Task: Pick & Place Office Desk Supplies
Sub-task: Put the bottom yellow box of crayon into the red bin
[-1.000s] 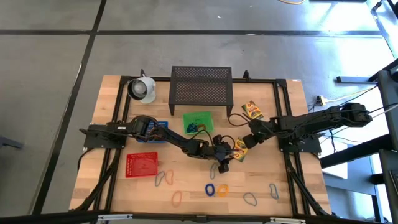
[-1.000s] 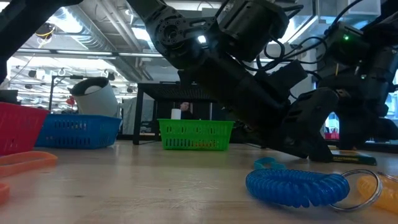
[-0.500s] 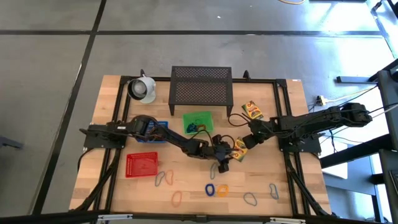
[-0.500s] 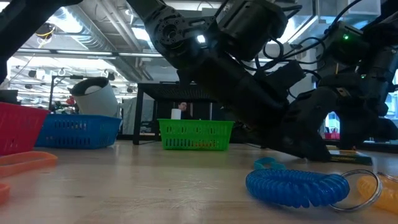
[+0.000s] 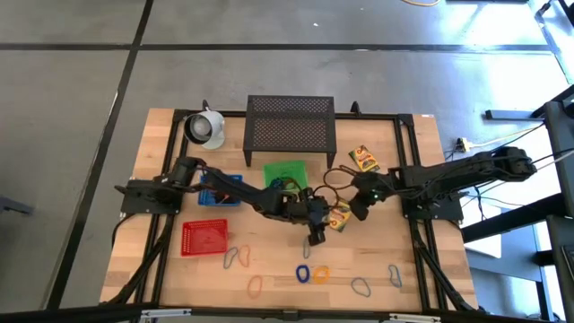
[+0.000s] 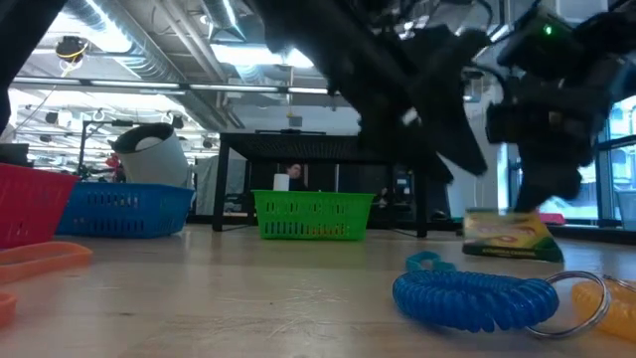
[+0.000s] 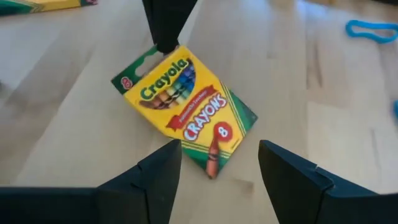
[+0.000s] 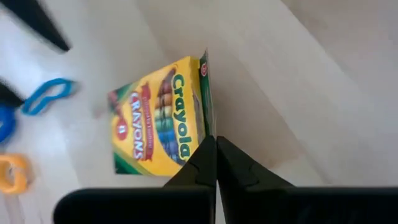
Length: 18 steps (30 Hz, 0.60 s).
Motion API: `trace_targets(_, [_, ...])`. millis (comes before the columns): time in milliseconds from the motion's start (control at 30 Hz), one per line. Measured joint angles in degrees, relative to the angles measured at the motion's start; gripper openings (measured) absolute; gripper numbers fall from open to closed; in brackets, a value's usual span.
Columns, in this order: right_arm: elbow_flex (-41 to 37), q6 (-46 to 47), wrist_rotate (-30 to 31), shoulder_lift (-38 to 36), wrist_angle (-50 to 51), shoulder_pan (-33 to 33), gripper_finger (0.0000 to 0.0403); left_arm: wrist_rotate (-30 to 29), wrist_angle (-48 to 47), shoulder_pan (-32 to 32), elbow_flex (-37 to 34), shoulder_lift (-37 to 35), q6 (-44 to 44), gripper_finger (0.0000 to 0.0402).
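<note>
A yellow crayon box [image 7: 186,106] is near the table's middle [image 5: 338,216]. My right gripper [image 8: 216,149] is shut on its green-flapped end and reaches in from the table's right [image 5: 354,209]. My left gripper [image 7: 217,162] hovers open above and just left of the box [image 5: 316,235], its fingers apart from the box and touching nothing. A second crayon box [image 5: 363,159] lies flat farther back. Coloured loops lie along the near edge, among them a blue coil [image 6: 475,296] and an orange one [image 5: 321,274]. My right gripper pinches the box's green flap end [image 7: 157,55] between its two shut fingers [image 7: 165,28], only a thin edge [image 8: 208,106] showing between them. The fingers slant down from the table's right. That end is raised; the box tilts, its opposite corner [image 7: 211,173] low by the tabletop.
A green basket [image 5: 285,175], a blue basket [image 5: 220,190] and a red basket [image 5: 204,237] stand left of the box. A black mesh stand [image 5: 290,121] and a white cup [image 5: 205,128] are at the far edge. More loops lie at the near right [image 5: 360,287].
My left gripper has risen away from the box and stays open. My right gripper has rolled and lifted a little. The crayon box, which lay flat, is now tipped up at its held end and has shifted slightly toward the table's left.
</note>
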State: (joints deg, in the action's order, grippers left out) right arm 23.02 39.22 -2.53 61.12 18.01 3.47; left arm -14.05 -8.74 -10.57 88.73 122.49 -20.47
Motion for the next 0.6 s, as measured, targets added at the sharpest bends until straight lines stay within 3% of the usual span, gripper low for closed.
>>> trace_targets(200, [5.28,-15.27,0.40,-0.01,0.17,2.75,0.0000,1.30,-5.22,-0.02,0.00,-5.26,0.05,0.0210])
trace_targets(367, [10.22,-28.73,4.18,-0.04,0.15,6.42,0.0000,1.59,-9.44,-0.02,0.11,-8.53,0.12,0.0210])
trace_targets(600, [14.27,-35.49,8.79,-0.04,1.31,8.34,0.0000,1.10,-14.50,0.06,0.13,-10.07,-1.21,0.0210])
